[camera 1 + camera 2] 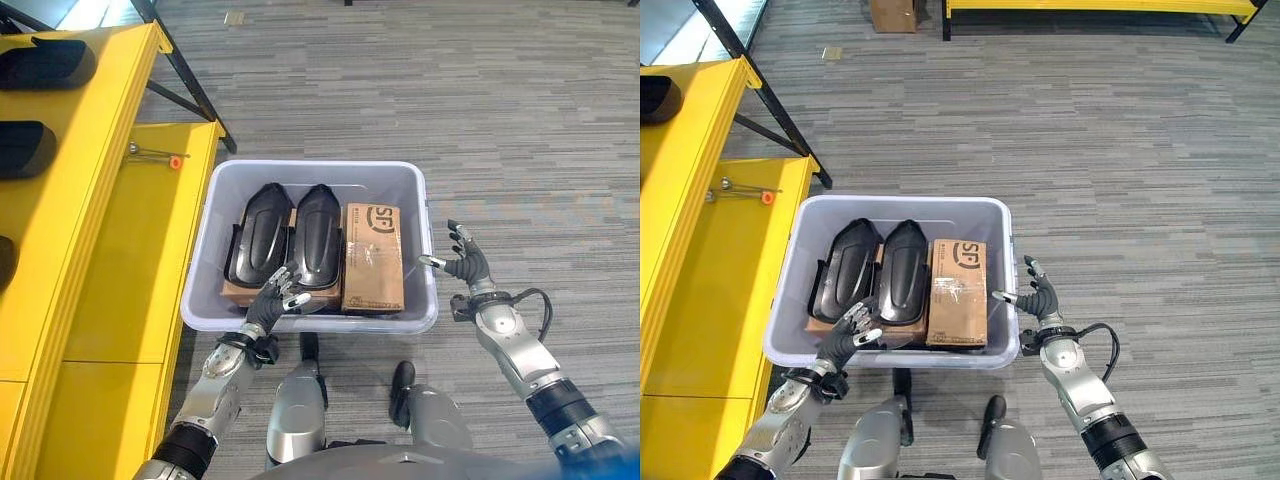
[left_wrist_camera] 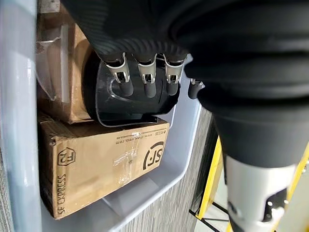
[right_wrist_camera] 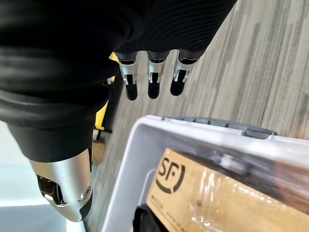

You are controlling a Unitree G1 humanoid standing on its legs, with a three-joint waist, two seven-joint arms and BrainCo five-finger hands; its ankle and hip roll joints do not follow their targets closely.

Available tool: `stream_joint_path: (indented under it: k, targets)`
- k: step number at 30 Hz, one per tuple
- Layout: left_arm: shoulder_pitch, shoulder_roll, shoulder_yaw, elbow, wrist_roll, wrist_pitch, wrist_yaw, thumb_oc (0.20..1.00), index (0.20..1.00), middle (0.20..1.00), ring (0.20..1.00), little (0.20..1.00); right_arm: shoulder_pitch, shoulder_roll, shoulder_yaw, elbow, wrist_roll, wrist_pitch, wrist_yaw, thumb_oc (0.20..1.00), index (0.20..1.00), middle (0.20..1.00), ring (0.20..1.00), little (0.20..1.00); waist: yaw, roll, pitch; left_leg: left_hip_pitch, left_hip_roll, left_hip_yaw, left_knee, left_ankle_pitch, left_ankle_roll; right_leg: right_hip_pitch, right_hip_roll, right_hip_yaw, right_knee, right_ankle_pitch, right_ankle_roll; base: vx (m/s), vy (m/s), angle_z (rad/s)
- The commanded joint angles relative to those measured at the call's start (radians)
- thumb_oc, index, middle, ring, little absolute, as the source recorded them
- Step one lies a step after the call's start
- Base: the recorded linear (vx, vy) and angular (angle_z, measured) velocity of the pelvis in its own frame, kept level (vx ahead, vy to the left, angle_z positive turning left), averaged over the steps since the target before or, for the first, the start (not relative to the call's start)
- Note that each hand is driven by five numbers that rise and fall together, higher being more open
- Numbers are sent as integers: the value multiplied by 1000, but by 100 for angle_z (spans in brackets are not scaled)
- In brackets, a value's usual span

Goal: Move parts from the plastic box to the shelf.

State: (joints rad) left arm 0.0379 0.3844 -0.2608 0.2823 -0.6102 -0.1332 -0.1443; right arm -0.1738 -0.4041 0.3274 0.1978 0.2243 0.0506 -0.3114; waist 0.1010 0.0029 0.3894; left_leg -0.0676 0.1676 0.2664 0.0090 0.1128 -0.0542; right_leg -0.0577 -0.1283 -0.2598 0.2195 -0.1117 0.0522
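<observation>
plastic box: smooth pale plastic | parts: glossy black | carton: matt cardboard, taped

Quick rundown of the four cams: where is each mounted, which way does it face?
Left eye view: head, looking down at the plastic box, yellow shelf; both arms.
Right eye view: head, same scene, slightly offset; left hand, right hand.
Left wrist view: along the left hand into the box, at a black part.
Right wrist view: along the open right hand, over the box rim.
Shared: the cardboard box.
</observation>
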Motion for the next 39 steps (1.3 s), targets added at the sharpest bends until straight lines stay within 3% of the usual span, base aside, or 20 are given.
stream_joint_path:
  k: [1,2,4,6,9,10,12,13,16,18,20,22,23,26,27,34,39]
  targets:
    - [25,32,16,-104,33,-43,41,1000,1000,1000,1000,1000,-58,19,13,-25,23,-43,33,1000,1000,1000,1000,1000,34,-37,-1,2,34,103,40,-87,10,93,-120,-190,117,-33,55,12,-142,-164]
    - [18,27,0,-105,9,-55,61,1000,1000,1000,1000,1000,-69,7,20,-47,19,-56,32,1000,1000,1000,1000,1000,10,-48,16,5,9,76,64,-103,10,41,-28,-128,75,-37,34,17,-152,-139]
    - [-2,30,-16,-114,-23,-82,82,1000,1000,1000,1000,1000,-65,-11,21,-81,3,-99,30,1000,1000,1000,1000,1000,-23,-26,34,-32,-9,28,67,-98,9,3,32,-56,79,-66,-10,-84,-184,1]
    - [-42,26,-17,-96,-25,-102,70,1000,1000,1000,1000,1000,-80,-16,28,-103,-21,-122,5,1000,1000,1000,1000,1000,-30,-14,44,-85,-22,17,85,-76,8,-18,55,-47,37,-37,-32,-192,-232,64]
    - [-68,17,-20,-83,-75,-100,34,1000,1000,1000,1000,1000,-78,-28,19,-122,-23,-145,7,1000,1000,1000,1000,1000,-54,0,54,-108,-7,69,134,-102,-6,-16,42,-75,48,-70,-41,-126,-140,55]
    - [-80,10,-21,-79,-76,-79,3,1000,1000,1000,1000,1000,-73,-28,11,-135,-30,-139,-6,1000,1000,1000,1000,1000,-74,6,52,-92,19,126,143,-110,-2,-27,26,-98,65,-76,-43,-98,-35,55]
    - [-76,3,-23,-87,-47,-77,-5,1000,1000,1000,1000,1000,-71,-26,12,-134,-23,-125,11,1000,1000,1000,1000,1000,-72,4,51,-89,28,79,164,-117,-7,-35,17,-83,95,-85,-46,-35,44,45]
    - [-53,-3,-18,-100,-45,-67,-5,1000,1000,1000,1000,1000,-76,-26,13,-114,-20,-129,37,1000,1000,1000,1000,1000,-63,-2,44,-68,36,-1,170,-127,-8,-47,9,-46,129,-94,-48,-26,166,38]
    - [-28,-12,-3,-100,-42,-61,-7,1000,1000,1000,1000,1000,-88,-29,23,-105,-9,-105,68,1000,1000,1000,1000,1000,-58,-7,15,-24,84,-77,122,-69,-18,-80,-5,-23,163,-87,-53,-1,225,-18]
    - [-10,-27,3,-100,-33,-60,-16,1000,1000,1000,1000,1000,-98,-31,36,-104,-25,-79,80,1000,1000,1000,1000,1000,-64,-9,-10,-4,141,-133,108,25,-45,-107,-26,8,202,-99,-57,16,505,-52]
    - [-6,-28,-11,-98,-26,-68,-9,1000,1000,1000,1000,1000,-125,-41,58,-92,-18,-69,92,1000,1000,1000,1000,1000,-69,4,-26,15,131,-187,96,10,-45,-143,-45,48,247,-108,-53,-21,574,-43]
    - [-8,-22,-23,-102,-22,-66,-10,1000,1000,1000,1000,1000,-129,-44,62,-90,-19,-68,88,1000,1000,1000,1000,1000,-71,14,-23,12,116,-182,83,-3,-45,-148,-55,53,259,-111,-47,-32,352,-33]
    - [-16,-10,-47,-99,-17,-77,-3,1000,1000,1000,1000,1000,-137,-42,66,-74,-29,-77,76,1000,1000,1000,1000,1000,-74,29,-8,-1,91,-158,71,-48,-39,-145,-74,57,261,-107,-35,-52,345,-33]
    - [-25,-6,-68,-83,-16,-86,15,1000,1000,1000,1000,1000,-144,-37,63,-53,-33,-84,64,1000,1000,1000,1000,1000,-76,43,3,-9,74,-155,65,-59,-42,-136,-83,63,239,-90,-23,-38,259,11]
    - [-25,-3,-78,-72,-33,-106,19,1000,1000,1000,1000,1000,-143,-44,60,-58,-56,-104,80,1000,1000,1000,1000,1000,-76,46,10,-9,67,-149,52,-61,-44,-131,-89,68,211,-68,-4,-40,163,11]
    - [-22,30,-63,-86,-46,-110,64,1000,1000,1000,1000,1000,-158,-50,48,-104,-33,-104,86,1000,1000,1000,1000,1000,-50,39,36,-7,51,-119,36,-75,-40,-92,-118,33,89,2,41,-38,50,4]
    - [-23,42,-61,-107,-38,-96,70,1000,1000,1000,1000,1000,-192,-27,50,-93,38,-90,99,1000,1000,1000,1000,1000,-29,37,52,-14,48,-110,42,-77,-34,-73,-129,18,56,22,51,-19,-8,0]
